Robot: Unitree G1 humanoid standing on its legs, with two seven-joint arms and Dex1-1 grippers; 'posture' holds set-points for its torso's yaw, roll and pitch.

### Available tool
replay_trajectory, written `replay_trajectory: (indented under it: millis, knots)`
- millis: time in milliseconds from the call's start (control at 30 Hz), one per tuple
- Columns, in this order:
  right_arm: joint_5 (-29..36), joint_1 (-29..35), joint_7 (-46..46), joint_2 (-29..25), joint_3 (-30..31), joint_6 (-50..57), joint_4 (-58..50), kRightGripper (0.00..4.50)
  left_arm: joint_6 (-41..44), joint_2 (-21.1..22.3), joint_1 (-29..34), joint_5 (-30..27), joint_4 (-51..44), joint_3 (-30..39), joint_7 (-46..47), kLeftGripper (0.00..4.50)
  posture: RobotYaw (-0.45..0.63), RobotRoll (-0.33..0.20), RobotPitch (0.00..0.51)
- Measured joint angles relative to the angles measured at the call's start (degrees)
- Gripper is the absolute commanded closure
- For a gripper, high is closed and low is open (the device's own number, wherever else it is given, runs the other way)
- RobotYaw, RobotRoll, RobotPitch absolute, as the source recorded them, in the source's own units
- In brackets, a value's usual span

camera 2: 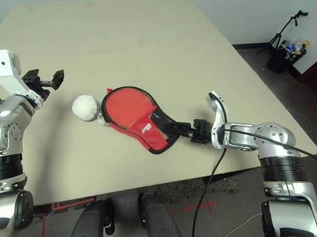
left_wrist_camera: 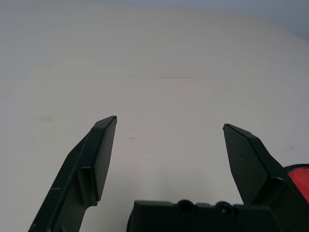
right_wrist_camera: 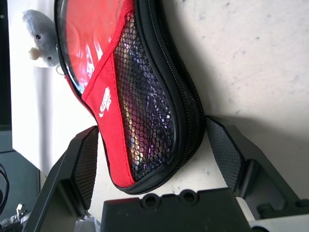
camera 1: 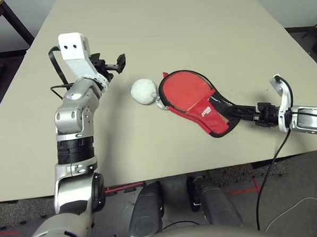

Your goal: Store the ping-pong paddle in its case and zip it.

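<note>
Case [camera 1: 192,101] lies at frame centre on the counter [camera 1: 196,31]; fluffy ball [camera 1: 144,91] touching its left; right claw [right_wrist_camera: 154,159] straddles its lower-right end.

white fluffy ball [camera 1: 144,91] on tbl | beige table [camera 1: 196,31] | tripod [camera 2: 286,24] far rt

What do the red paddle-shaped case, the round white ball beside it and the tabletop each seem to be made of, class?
Red paddle-shaped fabric case: soft woven cloth, matte, judging by its stitched black zipper edging and honeycomb mesh pocket. Round white fluffy ball: probably plush or yarn; its outline looks fuzzy. Beige table: smooth, matte board, possibly laminate; material uncertain.
</note>
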Motion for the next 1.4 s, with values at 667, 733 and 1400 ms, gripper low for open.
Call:
replay_trajectory:
  millis: [667, 733, 1400]
  knots:
    - [-9.0, -0.6, 2.3, 11.1, -4.3, 8.3, -4.5, 2.2, 0.2, -0.2, -0.1, 0.0, 0.0, -0.1, 0.1, 0.0, 0.1, 0.0, 0.2]
    - [-9.4, 0.0, 1.2, 12.3, -5.6, 9.7, -5.9, 2.83, 0.2, -0.3, -0.1, 0.0, 0.0, -0.1, 0.2, 0.0, 0.1, 0.0, 0.201]
    - [39.5, 21.5, -42.4, 3.5, 1.2, 0.7, -30.2, 4.45, 0.2, -0.9, 0.4, 0.0, -0.1, 0.2, 0.7, 0.0, 0.07, 0.0, 0.204]
